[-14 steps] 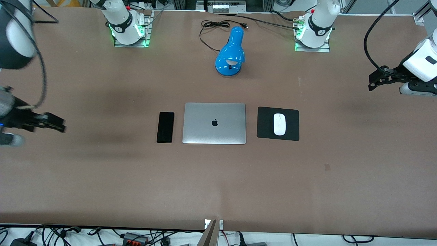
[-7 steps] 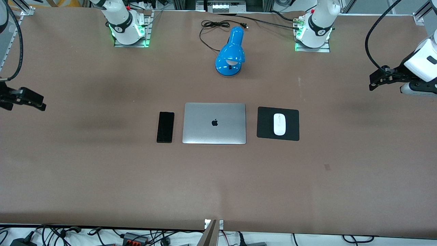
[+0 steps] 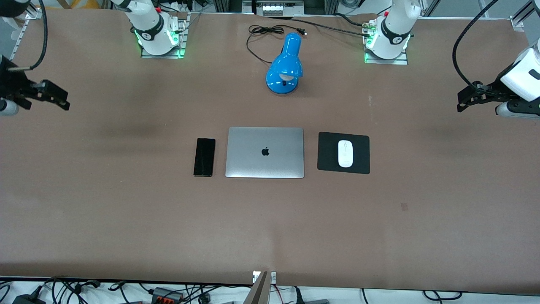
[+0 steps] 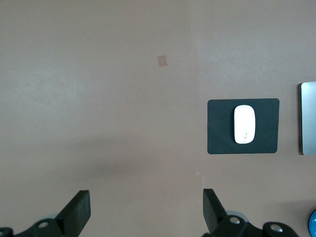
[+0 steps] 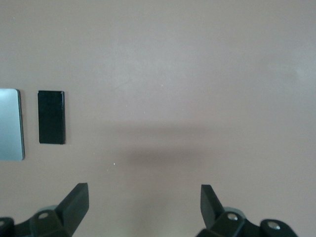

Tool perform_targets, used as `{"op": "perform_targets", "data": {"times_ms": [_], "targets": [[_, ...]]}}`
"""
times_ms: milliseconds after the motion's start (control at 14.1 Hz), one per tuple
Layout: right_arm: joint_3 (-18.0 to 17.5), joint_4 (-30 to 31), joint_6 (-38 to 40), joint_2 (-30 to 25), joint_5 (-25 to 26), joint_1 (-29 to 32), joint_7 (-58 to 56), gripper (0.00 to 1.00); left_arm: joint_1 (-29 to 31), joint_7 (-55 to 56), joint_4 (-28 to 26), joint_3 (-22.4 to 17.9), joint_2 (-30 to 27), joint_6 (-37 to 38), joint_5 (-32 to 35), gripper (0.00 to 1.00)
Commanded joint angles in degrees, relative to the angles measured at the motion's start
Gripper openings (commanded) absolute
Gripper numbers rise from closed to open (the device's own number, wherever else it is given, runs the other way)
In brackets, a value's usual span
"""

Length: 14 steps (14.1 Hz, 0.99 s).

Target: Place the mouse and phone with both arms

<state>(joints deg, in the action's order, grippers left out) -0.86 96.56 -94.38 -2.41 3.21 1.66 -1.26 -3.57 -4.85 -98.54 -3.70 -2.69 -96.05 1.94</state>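
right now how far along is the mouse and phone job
Placing looks done: the mouse lies on the mouse pad and the phone lies flat beside the closed laptop. Nothing is in hand: the left gripper and right gripper are open and empty over bare table at their ends. Nothing visibly remains.

Phone [image 5: 51, 117] just beside laptop [image 5: 11, 124]

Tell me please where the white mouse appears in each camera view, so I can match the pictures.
Front view: the mouse lies on the black mouse pad, beside the closed laptop, toward the left arm's end of the table.
Left wrist view: the mouse is on the same pad; a strip of the laptop shows at the frame edge.
Right wrist view: the mouse is not in it.
Shared landmark: the laptop.
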Motion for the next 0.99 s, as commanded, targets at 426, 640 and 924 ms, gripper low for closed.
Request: {"op": "perform_targets", "data": {"times_ms": [426,640,924], "targets": [[1.39,2.76,-0.89,-1.89,-1.98,-0.43,-1.28,1.0,0.05,-1.3,0.54,-0.16,-0.21,0.95,-0.8,1.0],[1.39,2.32,-2.56,-1.89,-2.06,-0.34,-1.28,1.0,0.05,-1.12,0.63,0.1,-0.21,0.86,-0.8,1.0],[1.48,2.23,-1.86,-1.46,-2.33,-0.34,-1.2,1.0,0.05,-1.12,0.63,0.01,-0.12,0.86,-0.88,1.0]]}}
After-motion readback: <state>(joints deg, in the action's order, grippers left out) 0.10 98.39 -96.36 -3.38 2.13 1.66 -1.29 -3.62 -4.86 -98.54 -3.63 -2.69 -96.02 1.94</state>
